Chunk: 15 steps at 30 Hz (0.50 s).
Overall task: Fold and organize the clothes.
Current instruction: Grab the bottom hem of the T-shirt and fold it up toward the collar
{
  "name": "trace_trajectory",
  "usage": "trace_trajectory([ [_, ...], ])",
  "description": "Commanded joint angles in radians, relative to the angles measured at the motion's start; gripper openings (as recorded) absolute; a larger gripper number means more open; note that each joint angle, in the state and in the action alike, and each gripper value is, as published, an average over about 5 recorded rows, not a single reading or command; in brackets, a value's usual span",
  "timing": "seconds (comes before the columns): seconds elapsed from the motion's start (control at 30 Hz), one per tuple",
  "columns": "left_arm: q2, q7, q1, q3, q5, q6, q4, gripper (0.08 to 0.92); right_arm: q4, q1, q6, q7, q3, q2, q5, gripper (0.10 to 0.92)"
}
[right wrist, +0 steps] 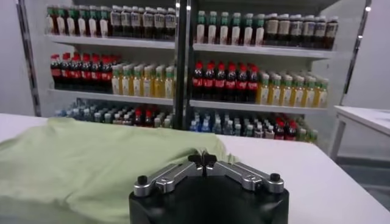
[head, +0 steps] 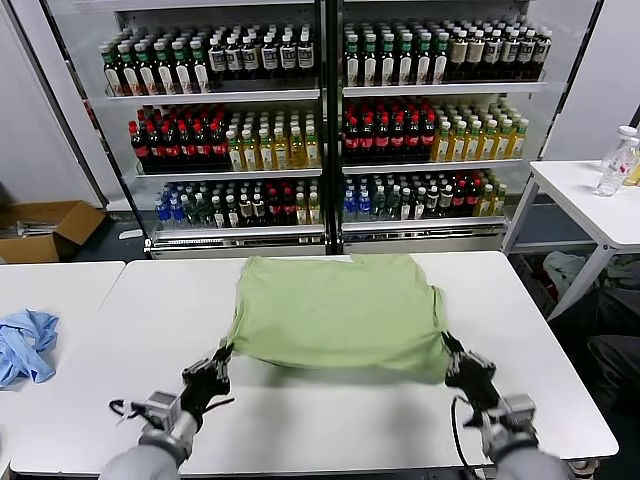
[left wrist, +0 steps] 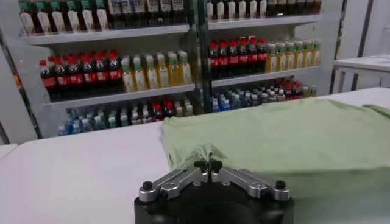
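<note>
The light green shirt lies folded on the white table, its near edge lifted off the surface. No collar, buttons or print show. My left gripper is shut on the shirt's near left corner; the left wrist view shows it pinching green fabric. My right gripper is shut on the near right corner; the right wrist view shows it pinching the fabric.
A light blue garment lies on the adjoining table at the left. A drinks fridge stands behind the table. A side table with a bottle is at the right, and a cardboard box on the floor at the left.
</note>
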State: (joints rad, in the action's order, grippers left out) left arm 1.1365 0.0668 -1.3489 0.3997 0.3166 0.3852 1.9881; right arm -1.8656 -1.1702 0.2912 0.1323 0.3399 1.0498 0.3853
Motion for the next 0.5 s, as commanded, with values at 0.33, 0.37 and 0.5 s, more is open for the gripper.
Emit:
trace_trajectory([
  [0.33, 0.012, 0.02, 0.178, -0.099, -0.07, -0.003, -0.185, 0.188, 0.076, 0.101, 0.056, -0.064, -0.102, 0.005, -0.121, 0.317],
  [0.37, 0.013, 0.022, 0.151, -0.09, -0.075, -0.003, -0.16, 0.214, 0.044, 0.062, 0.046, -0.069, -0.088, 0.002, -0.135, 0.343],
  [0.5, 0.021, 0.042, 0.049, -0.053, -0.087, -0.005, -0.097, 0.326, -0.059, -0.082, 0.035, -0.063, -0.006, -0.003, -0.157, 0.447],
])
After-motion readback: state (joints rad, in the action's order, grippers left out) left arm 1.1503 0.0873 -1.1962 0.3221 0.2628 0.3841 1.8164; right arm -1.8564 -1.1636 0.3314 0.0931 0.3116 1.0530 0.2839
